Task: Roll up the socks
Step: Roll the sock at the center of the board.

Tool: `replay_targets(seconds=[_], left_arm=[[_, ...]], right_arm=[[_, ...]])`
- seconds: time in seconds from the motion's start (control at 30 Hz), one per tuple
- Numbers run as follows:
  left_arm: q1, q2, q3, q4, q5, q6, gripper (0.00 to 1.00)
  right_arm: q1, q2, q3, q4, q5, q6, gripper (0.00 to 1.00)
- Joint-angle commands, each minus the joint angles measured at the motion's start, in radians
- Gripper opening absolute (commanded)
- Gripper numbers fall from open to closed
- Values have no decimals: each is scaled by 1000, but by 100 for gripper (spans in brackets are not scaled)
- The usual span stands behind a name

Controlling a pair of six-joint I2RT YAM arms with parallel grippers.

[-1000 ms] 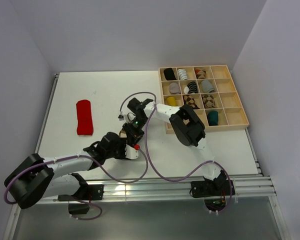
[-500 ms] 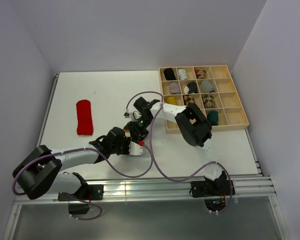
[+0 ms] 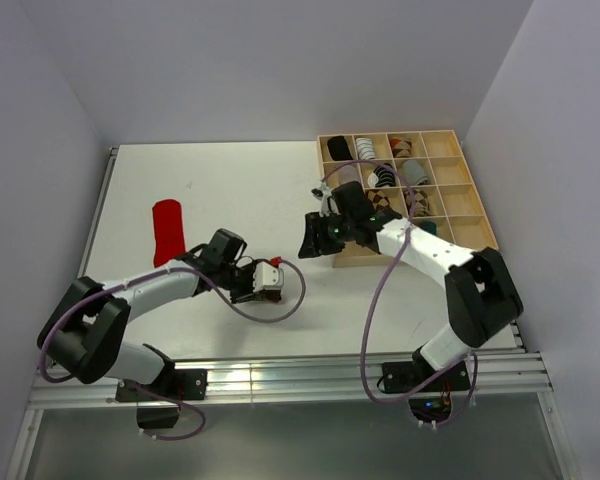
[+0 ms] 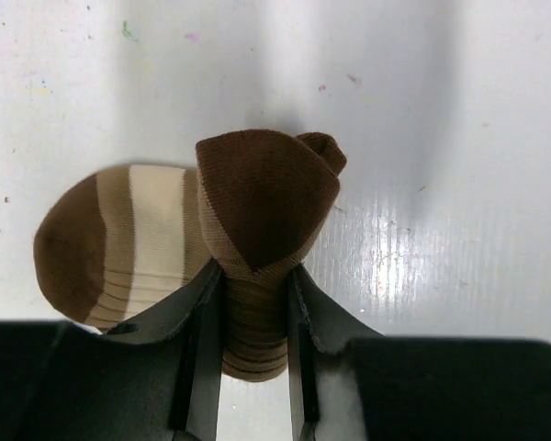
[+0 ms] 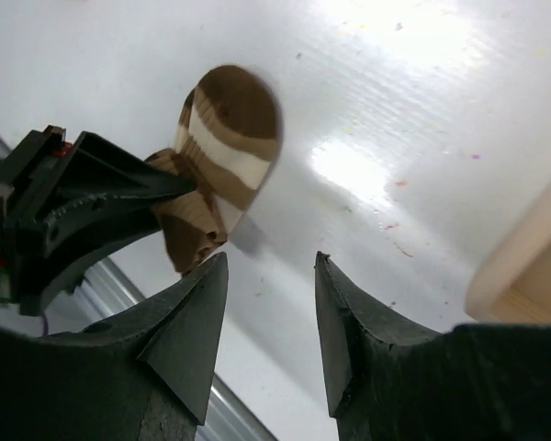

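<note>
The brown-and-cream striped sock (image 4: 193, 230) is being held as a folded bundle at the front middle of the white table (image 3: 230, 180). It is being pinched by the left gripper (image 4: 255, 285). The jaws are being kept partly closed, pressed against both sides of the ribbed brown end, so that the fabric is being squeezed into a narrow neck between the fingers (image 4: 202, 340). Above that grip, a dark brown fold is being pushed up into a rounded cap. The striped toe part is being left to bulge out to one side, resting on the table surface in the left wrist view.

The right gripper (image 5: 272, 276) is being held just beyond the bundle, apart from it, with its fingers pointed toward the sock. Its jaws are being held moderately open, and nothing is being gripped between them: only bare table is being seen through the gap. In the right wrist view, the sock and the black left fingers are being framed past the right fingertips.

The plain red sock (image 3: 167, 233) is being left flat on the left part of the table, well apart from both grippers.

A wooden compartment tray (image 3: 385, 135), with rolled sock bundles in several cells, is being kept at the far right, near the right gripper.
</note>
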Motion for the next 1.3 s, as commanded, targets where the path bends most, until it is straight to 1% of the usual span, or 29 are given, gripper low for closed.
replay_targets(seconds=[0.0,0.03,0.07,0.13,0.17,0.3,0.4,0.43,0.5,0.53,0.57,0.77,0.83,0.97,1.1,1.13,1.27], left_arm=[[57,51,117,-196,213,-11,0],[68,66,164,-224,237,-6,0],[92,101,187,-259,295,4,0],[115,143,259,-356,336,24,0],[137,189,279,-412,368,49,0],[180,298,361,-532,399,98,0],[195,379,408,-598,405,130,0],[201,399,429,-635,408,133,0],[206,454,454,-678,410,161,0],[209,476,482,-727,410,170,0],[212,511,494,-749,408,188,0],[226,609,549,-841,416,219,0],[231,634,568,-870,423,239,0],[235,684,597,-921,436,268,0],[238,715,624,-956,437,284,0],[238,720,632,-965,437,285,0],[240,740,649,-985,443,294,0]], right_arm=[[-12,-109,-84,104,133,47,50],[-12,-133,-103,130,157,49,51],[-12,-176,-121,143,174,46,51],[-12,-218,-181,196,196,49,52],[-12,-253,-198,213,196,46,52],[5,-305,-261,265,194,12,52],[79,-313,-252,252,266,-52,52],[138,-307,-242,243,298,-71,53],[203,-283,-207,230,360,-115,53],[253,-254,-195,220,371,-128,53],[278,-235,-184,219,381,-152,53],[439,-122,-109,238,507,-238,57],[473,-103,-92,255,527,-256,59],[534,-63,-83,290,578,-295,61],[590,-17,-55,279,627,-312,62],[613,-8,-51,279,636,-347,62],[663,50,-9,249,664,-381,63]])
